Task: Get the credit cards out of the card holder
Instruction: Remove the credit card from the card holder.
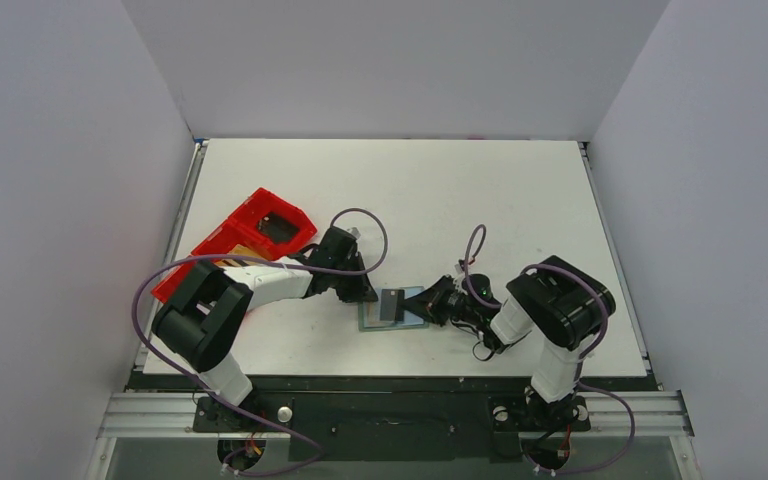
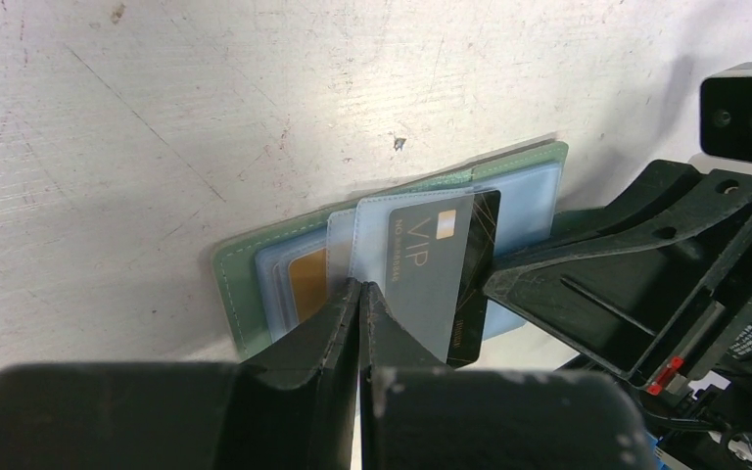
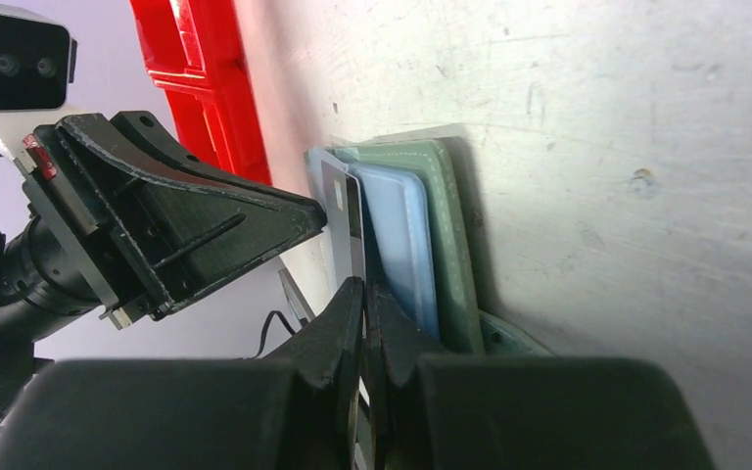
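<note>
The grey-green card holder [image 1: 380, 322] lies open flat on the table between my two grippers. In the left wrist view the card holder [image 2: 240, 294] shows clear sleeves, with a tan-gold card [image 2: 308, 284] in one. A dark card marked "VIP" [image 2: 446, 264] sticks partway out of a lifted sleeve. My left gripper [image 2: 360, 289] is shut on that clear sleeve's edge. My right gripper [image 3: 363, 286] is shut on the dark card [image 3: 341, 211], seen edge-on above the holder [image 3: 455, 245]. From above, the left gripper [image 1: 368, 296] and right gripper [image 1: 422, 308] meet over the holder.
A long red plastic tray [image 1: 235, 245] lies at the left side of the table, behind the left arm; it also shows in the right wrist view [image 3: 191, 78]. Purple cables loop off both arms. White walls enclose the table.
</note>
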Tool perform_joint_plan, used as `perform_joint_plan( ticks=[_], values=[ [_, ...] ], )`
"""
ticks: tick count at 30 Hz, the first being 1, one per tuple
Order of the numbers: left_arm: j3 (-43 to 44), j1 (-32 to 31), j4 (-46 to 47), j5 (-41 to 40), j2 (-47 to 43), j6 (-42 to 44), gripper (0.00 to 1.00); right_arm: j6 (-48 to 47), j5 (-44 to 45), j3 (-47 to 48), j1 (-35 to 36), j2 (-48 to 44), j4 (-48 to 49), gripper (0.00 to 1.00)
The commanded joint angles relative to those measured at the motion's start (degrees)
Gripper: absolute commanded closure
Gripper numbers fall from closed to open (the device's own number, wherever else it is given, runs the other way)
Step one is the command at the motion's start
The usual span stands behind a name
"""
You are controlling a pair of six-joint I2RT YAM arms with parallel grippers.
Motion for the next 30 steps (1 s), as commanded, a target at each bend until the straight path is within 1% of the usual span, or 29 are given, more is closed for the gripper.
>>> perform_joint_plan(
  ticks=[1,8,16,20,30],
  values=[
    [-3.09,0.68,-6.14,-6.15,3.48,2.3,1.0,-4.48,1.98,0.08,-1.0,-4.2,-2.52,1.0],
    [-2.73,0.66,-6.04,-6.06,3.33,2.63,1.0,-8.17,2.19,0.94,-1.82,-8.85,-9.41,1.0],
    [-1.04,0.59,-6.69,-5.54,2.46,3.47,1.0,-13.48,2.84,3.0,-2.36,-15.89,-22.86,1.0],
    [0.42,0.44,-7.52,-5.05,1.42,4.06,1.0,-15.15,3.06,3.82,-2.83,-19.19,-27.66,1.0],
    [9.27,0.31,-14.03,-4.52,-1.99,7.14,1.0,-17.47,3.01,5.84,-3.79,-24.34,-35.62,1.0]
  ],
)
